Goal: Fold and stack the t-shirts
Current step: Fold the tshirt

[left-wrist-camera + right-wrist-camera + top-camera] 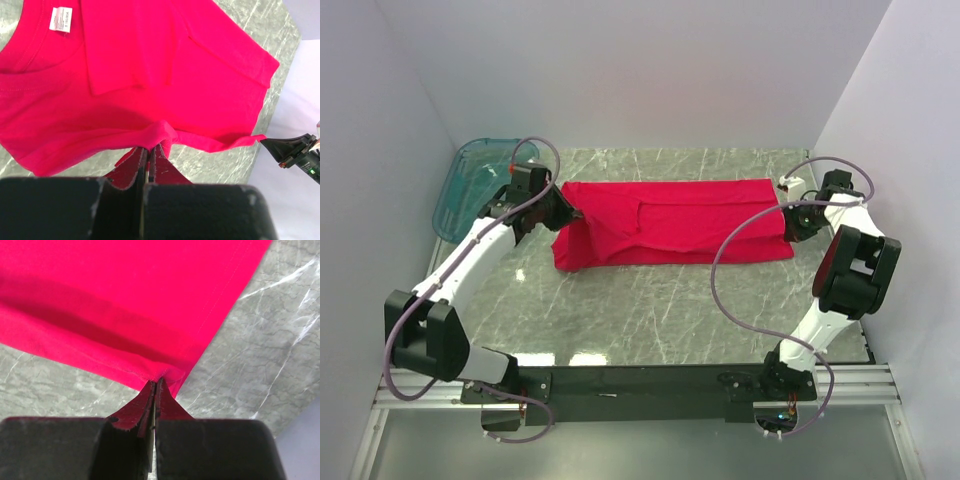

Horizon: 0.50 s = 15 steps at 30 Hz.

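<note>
The red t-shirt (670,222) lies partly folded across the far middle of the marble table, long side left to right. My left gripper (576,213) is shut on its left edge; in the left wrist view the gripper (151,146) pinches a bunched fold of the shirt (150,75), whose white neck label (61,19) shows at top left. My right gripper (786,213) is shut on the shirt's right corner; in the right wrist view the gripper (155,380) pinches the hemmed corner of the shirt (125,295).
A see-through teal tub (472,185) stands at the far left by the wall. White walls close in the table (650,310) on three sides. The right gripper's black tip (292,150) shows at the right of the left wrist view.
</note>
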{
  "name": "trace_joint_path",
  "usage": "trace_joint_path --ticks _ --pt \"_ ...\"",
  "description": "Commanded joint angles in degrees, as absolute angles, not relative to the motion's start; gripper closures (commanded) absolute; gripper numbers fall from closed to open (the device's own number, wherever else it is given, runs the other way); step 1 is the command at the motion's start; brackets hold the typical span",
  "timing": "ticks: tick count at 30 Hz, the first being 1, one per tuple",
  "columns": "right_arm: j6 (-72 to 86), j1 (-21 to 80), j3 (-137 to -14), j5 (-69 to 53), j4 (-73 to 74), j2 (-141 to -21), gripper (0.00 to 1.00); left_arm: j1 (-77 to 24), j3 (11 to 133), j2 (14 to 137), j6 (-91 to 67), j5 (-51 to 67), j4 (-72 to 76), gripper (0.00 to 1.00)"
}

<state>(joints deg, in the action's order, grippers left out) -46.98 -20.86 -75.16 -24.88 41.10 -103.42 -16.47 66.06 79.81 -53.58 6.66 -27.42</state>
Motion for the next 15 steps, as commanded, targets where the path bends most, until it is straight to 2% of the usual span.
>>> trace_joint_path --ticks 1,15 --pt "-45.0 -20.3 -78.2 -24.7 39.7 -104.2 1.0 -15.8 69.2 81.0 -51.9 7.7 -26.0 1.0" --pt "-42.3 -19.4 -81.9 -23.7 39.2 -107.0 1.0 -14.3 74.0 87.2 -50.2 8.3 -26.3 1.0"
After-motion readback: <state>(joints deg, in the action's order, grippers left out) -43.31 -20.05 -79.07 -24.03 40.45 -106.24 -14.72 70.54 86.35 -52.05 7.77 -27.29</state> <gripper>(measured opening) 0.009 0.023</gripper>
